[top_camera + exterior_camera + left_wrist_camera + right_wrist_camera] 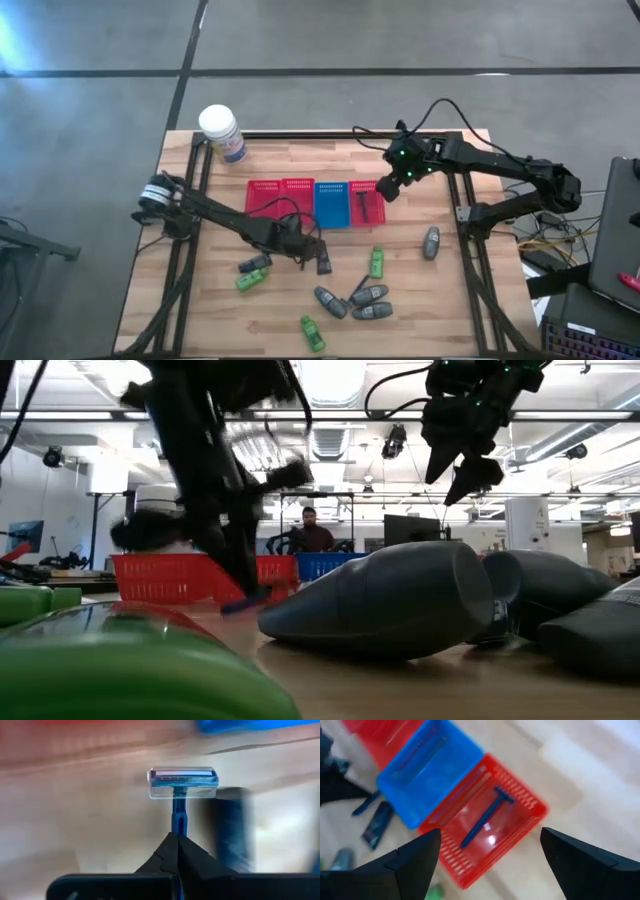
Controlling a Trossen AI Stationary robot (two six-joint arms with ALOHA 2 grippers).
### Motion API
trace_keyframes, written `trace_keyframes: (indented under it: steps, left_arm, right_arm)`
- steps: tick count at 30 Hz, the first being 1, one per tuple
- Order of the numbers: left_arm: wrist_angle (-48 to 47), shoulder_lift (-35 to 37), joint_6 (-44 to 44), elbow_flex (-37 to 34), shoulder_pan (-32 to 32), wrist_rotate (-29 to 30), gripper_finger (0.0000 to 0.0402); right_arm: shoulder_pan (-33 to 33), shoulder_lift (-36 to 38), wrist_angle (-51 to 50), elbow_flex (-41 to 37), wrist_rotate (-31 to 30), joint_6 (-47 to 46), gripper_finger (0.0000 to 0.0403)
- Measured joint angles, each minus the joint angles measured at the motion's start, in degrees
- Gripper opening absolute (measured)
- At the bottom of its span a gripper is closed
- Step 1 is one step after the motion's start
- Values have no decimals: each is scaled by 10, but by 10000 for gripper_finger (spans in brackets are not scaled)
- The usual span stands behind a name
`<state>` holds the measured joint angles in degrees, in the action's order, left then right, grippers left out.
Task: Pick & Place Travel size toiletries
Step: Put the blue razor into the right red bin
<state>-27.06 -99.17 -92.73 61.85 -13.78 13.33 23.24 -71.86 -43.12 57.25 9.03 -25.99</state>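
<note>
The left gripper [176,851] has its fingers pressed together on the handle of a blue razor [182,787], whose clear-capped head stands out beyond the fingertips. In the high view this gripper [303,247] sits low over the middle of the bench [440,300], just in front of the baskets, with a dark oblong tube [324,262] lying right beside it.

The right gripper [490,852] hangs with its fingers spread wide above the small red basket [520,800] at the right end of the basket row. A second blue razor [485,817] lies slantwise on that basket's floor. Next to it stands the blue basket [331,205], then the wider red basket [280,197] toward the bench's left side.

The other toiletries lie scattered on the front half of the bench: a green bottle [377,262] near the middle, a grey tube [431,242] toward the right edge, a cluster of grey tubes [360,302] in front, another green bottle [312,333] at the front edge, and a green bottle with a dark tube [252,272] to the left. A white-lidded jar [221,131] stands at the back left corner.
</note>
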Motion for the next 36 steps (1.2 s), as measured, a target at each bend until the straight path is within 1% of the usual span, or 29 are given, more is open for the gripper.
trace_keyframes:
  steps: [3,4,6,8,10,12,13,15,17,20,23,27,29,32,34,36]
  left_arm:
    - [-45,55,-1,16,-17,39,2]
    - [-62,71,-5,16,-22,61,1]
    - [-65,100,-3,14,-31,121,1]
    - [-60,131,-9,14,-33,172,1]
    - [-45,157,0,14,-32,217,1]
    - [-32,171,7,9,-26,239,1]
    - [-39,176,10,7,-23,234,1]
    - [-57,178,20,6,-17,202,1]
    - [-66,169,32,4,-14,149,1]
    - [-61,120,40,-3,-14,74,9]
    - [-34,58,55,-2,-13,7,38]
    - [-34,4,36,9,-11,-83,95]
    - [-39,-5,40,11,-12,-98,126]
    - [-49,-3,20,11,-9,-94,169]
    - [-59,4,2,10,-5,-88,189]
    - [-62,16,-3,10,-4,-84,201]
  right_arm:
    - [0,11,29,-15,44,-1,330]
    - [0,15,44,-20,53,-3,329]
    - [0,22,70,-30,73,-10,329]
    - [0,25,108,-39,115,-19,332]
    - [-1,26,156,-45,174,-29,338]
    - [-8,21,202,-51,223,-39,346]
    - [-12,18,213,-52,228,-47,349]
    - [-17,11,213,-55,223,-58,355]
    - [-16,4,212,-61,214,-60,360]
    - [-16,-5,213,-74,208,-67,363]
    - [-17,-8,213,-89,207,-71,363]
    - [-16,-5,212,-99,202,-85,364]
    - [-16,-5,213,-99,200,-86,364]
    - [-16,-5,213,-99,196,-86,364]
    - [-16,-5,213,-99,193,-86,364]
    - [-16,-5,212,-99,193,-85,364]
